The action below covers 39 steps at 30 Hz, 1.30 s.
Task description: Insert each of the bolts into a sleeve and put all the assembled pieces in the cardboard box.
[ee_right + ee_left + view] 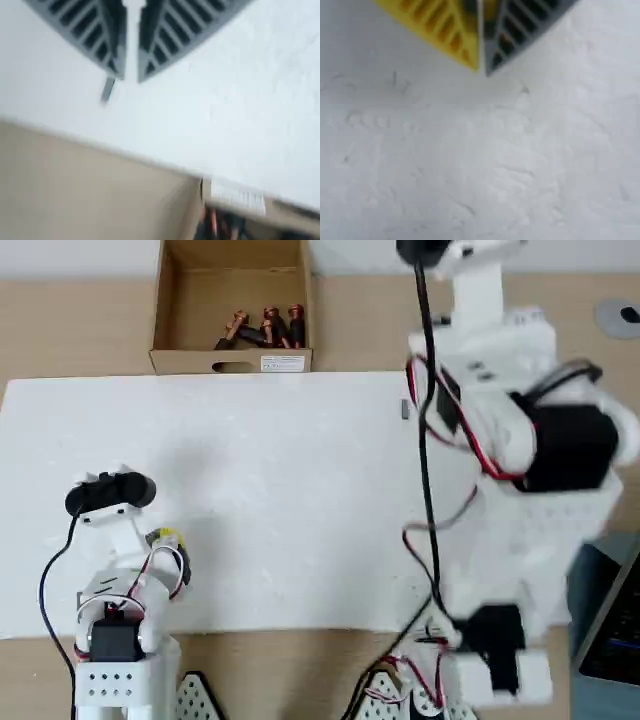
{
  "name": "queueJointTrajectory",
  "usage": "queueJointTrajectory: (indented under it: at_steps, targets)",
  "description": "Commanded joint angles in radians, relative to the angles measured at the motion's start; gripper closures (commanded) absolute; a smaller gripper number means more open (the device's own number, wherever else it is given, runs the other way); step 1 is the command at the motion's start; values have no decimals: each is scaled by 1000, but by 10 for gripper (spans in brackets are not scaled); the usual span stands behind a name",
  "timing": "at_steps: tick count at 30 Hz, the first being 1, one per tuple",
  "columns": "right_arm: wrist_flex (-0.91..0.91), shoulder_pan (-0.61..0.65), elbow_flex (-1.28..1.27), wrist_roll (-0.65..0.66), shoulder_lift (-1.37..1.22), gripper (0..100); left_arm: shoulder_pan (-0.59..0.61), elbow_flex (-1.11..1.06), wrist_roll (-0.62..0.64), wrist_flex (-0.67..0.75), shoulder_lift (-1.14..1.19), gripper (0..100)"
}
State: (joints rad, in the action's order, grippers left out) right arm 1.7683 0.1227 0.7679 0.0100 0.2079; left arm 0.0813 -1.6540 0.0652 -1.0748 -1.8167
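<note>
The cardboard box (170, 310) stands past the far edge of the white mat (280, 500). Several bolt-and-sleeve pieces (265, 328) lie in its front part. In the right wrist view a corner of the box (235, 196) appears, with the pieces (220, 226) inside. My left gripper (481, 70) hangs shut over bare mat at the near left, its yellow and grey fingers meeting with nothing between them. My right gripper (131, 78) hovers over the mat's far right edge, near the box, its grey fingers almost together and holding nothing.
A small grey mark (405, 408) sits on the mat's far right edge, also in the right wrist view as the grey mark (106, 90). The right arm (500, 430) rises high over the mat's right side, with cables trailing. A laptop corner (612, 620) lies at the right.
</note>
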Motion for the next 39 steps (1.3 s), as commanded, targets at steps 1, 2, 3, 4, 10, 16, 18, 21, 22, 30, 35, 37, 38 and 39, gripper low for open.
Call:
queueJointTrajectory:
  at_steps: [1,2,3,4,10,16,18,21,22,30,35,37,38,39]
  targets:
    - [-2,-30,-203,-26,151,989,8,8,5,20,-8,997]
    - [-2,-31,-262,-32,188,989,8,8,5,20,-8,997]
    - [-2,-33,-320,-38,226,989,8,8,5,20,-8,997]
    - [-3,-33,-377,-44,263,989,8,8,5,20,-8,997]
    - [-164,-64,-808,-55,513,989,8,8,5,20,-8,997]
    - [-427,-128,-1349,-40,783,989,8,8,5,20,-8,997]
    - [-471,-142,-1478,-15,865,989,8,8,5,20,-8,997]
    - [-508,-143,-1618,-12,970,989,8,8,5,20,-8,997]
    - [-522,-139,-1661,-11,998,989,8,8,5,20,-8,997]
    - [-764,-136,-2064,46,1155,989,8,8,5,20,-8,997]
    - [-919,-127,-2261,84,1218,989,8,8,5,20,-8,997]
    - [-939,-94,-2305,86,1241,989,8,8,5,20,-8,997]
    - [-941,-79,-2322,81,1253,989,8,8,5,20,-8,997]
    - [-941,-59,-2338,78,1267,989,8,8,5,20,-8,997]
